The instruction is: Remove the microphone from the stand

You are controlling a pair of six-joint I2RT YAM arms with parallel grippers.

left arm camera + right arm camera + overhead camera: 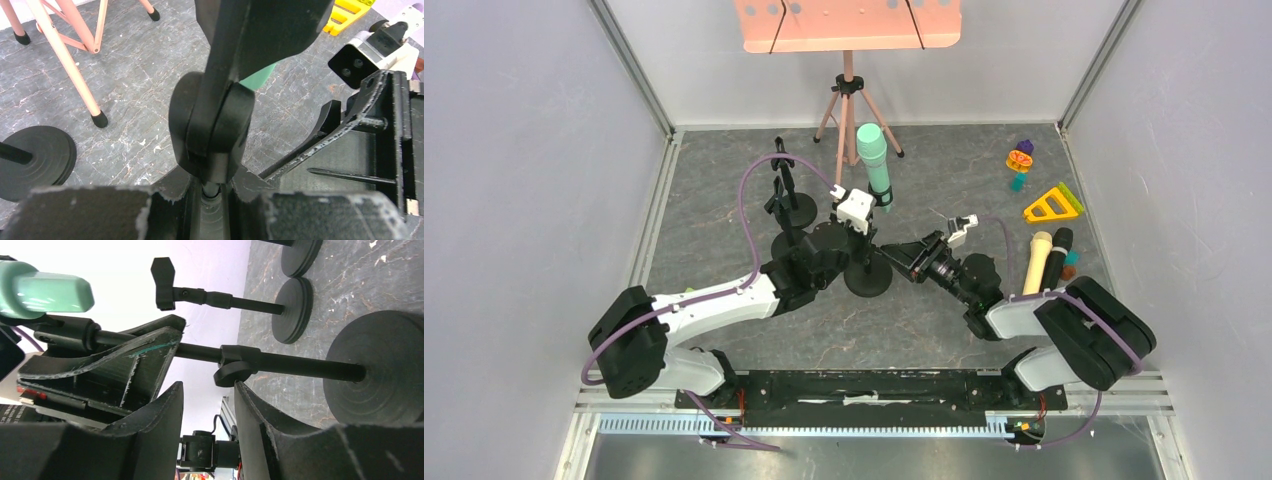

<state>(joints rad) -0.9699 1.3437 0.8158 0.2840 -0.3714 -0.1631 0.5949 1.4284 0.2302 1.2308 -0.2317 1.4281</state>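
While the left hand (212, 196) is pinched on the microphone stand (300, 365) below its swivel joint (210, 125), the right hand (207, 392) is spread, its fingertips just short of the pole's clamp knob (232, 374). The mint-green microphone (873, 160) sits in the stand's clip, tilted above the desk (724, 200)

From above, the white wrist camera (856, 210) covers where the left gripper (210, 202) meets the stand (867, 272). The pink music stand (847, 25) runs off the top edge. In the left wrist view the blurred clip (215, 115) hides the microphone (257, 77) but for a green sliver. Toys (1021, 158) near the table's (724, 200) right edge include a yellow triangle.
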